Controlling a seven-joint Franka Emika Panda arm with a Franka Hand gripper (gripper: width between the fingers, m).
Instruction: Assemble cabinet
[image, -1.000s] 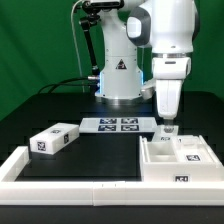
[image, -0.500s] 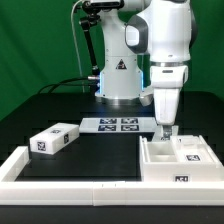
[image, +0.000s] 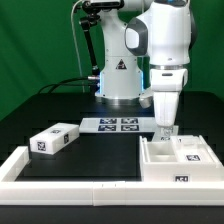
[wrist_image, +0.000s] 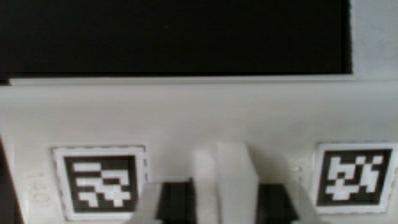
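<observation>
The cabinet's square white shell (image: 181, 163) lies at the exterior view's right, open side up, with tags on its front and inside. A smaller white box part (image: 54, 139) with tags lies at the exterior view's left. My gripper (image: 164, 130) points straight down at a flat white panel behind the shell. In the wrist view my gripper (wrist_image: 224, 205) has its dark fingers (wrist_image: 178, 203) tight on either side of a thin upright white handle (wrist_image: 224, 170) of the panel, with a tag on each side of it. It is shut on that handle.
The marker board (image: 116, 125) lies behind the shell, in front of the robot's base (image: 118, 85). A low white border frame (image: 75, 177) runs along the table's front and left. The table top is black.
The arm has shifted slightly to the exterior view's left and the gripper has sunk a little onto the panel's handle. The shell and the box part have not moved.
</observation>
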